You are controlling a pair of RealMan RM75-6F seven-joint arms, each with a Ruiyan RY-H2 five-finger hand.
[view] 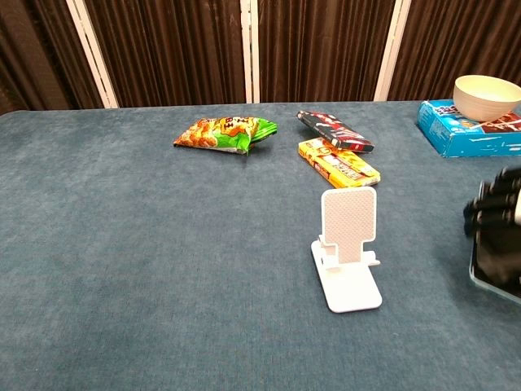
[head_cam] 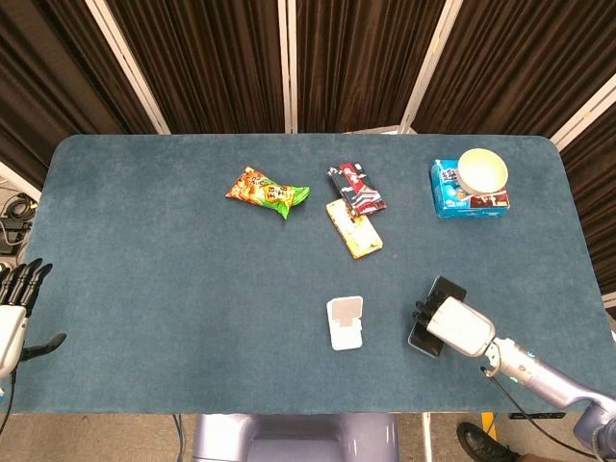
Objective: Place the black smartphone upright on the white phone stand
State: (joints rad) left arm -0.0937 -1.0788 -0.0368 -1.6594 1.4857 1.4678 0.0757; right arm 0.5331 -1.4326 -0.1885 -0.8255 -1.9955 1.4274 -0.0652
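The white phone stand (head_cam: 345, 320) stands near the table's front edge, its perforated back plate upright (view: 348, 218). Right of it my right hand (head_cam: 454, 325) grips the black smartphone (head_cam: 444, 289), with dark fingers (view: 491, 208) curled over its upper part. The smartphone (view: 495, 266) hangs tilted, its lower edge raised off the cloth, a short gap right of the stand. My left hand (head_cam: 16, 306) is over the table's left edge, fingers spread and holding nothing.
A green snack bag (head_cam: 269, 192), a dark packet (head_cam: 357, 189) and a yellow box (head_cam: 353, 228) lie mid-table behind the stand. A cream bowl (head_cam: 481, 171) rests on a blue box (head_cam: 446, 189) at the back right. The blue cloth table (head_cam: 173, 279) spreads to the left.
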